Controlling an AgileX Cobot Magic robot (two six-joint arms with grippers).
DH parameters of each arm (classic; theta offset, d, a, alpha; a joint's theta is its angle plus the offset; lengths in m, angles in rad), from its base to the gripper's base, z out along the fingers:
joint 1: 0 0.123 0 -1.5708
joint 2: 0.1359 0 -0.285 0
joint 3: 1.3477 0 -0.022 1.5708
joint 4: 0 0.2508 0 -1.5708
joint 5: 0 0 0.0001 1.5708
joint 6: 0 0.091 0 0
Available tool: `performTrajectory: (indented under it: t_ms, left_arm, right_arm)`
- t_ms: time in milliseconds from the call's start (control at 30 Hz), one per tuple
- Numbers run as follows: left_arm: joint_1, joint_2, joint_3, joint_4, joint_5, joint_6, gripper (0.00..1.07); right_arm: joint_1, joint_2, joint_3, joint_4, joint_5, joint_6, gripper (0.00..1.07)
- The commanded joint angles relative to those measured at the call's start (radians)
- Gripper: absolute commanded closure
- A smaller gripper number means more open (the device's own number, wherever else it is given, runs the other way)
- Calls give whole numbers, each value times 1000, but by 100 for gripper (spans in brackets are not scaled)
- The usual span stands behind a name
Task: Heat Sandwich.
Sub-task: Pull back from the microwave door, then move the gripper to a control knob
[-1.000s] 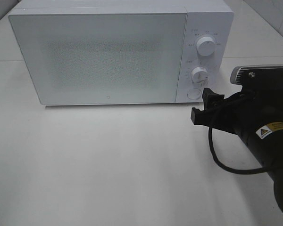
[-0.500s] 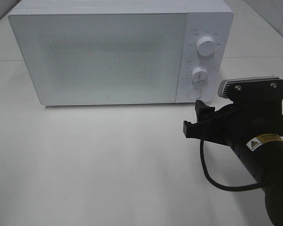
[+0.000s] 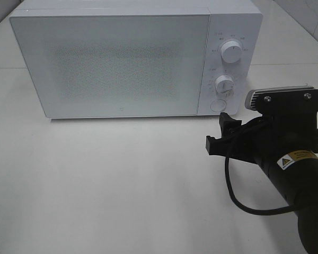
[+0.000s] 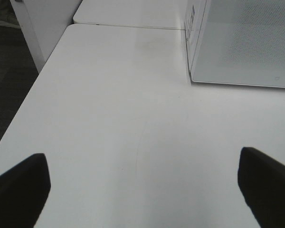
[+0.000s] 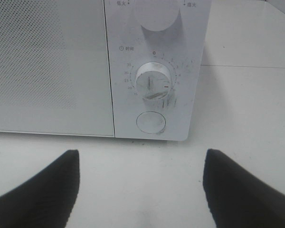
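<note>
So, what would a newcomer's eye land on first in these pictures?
The big white microwave, door shut, fills the back of the table. Next comes the black right gripper, open and empty, poised in front of the round button under the lower dial. No sandwich shows in any view.

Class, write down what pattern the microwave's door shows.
The microwave door is white with a fine dotted mesh, clearest in the right wrist view.

Bright, diffuse light washes out the white table (image 3: 95,185). A soft shadow hugs the microwave (image 3: 122,63) base. The wrist views are slightly soft.
</note>
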Motion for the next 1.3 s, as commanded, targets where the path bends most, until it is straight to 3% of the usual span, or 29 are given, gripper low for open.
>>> performTrajectory:
  t_ms: [33, 400, 1300]
  left_arm:
    - [0, -25, 5, -8, -3, 1, 7]
    - [0, -25, 5, -8, -3, 1, 7]
    - [0, -25, 5, -8, -3, 1, 7]
  right_arm:
    - [-29, 0, 0, -21, -60, 2, 36]
    - [-187, 38, -66, -201, -6, 12, 36]
    - [-389, 310, -382, -402, 119, 42, 36]
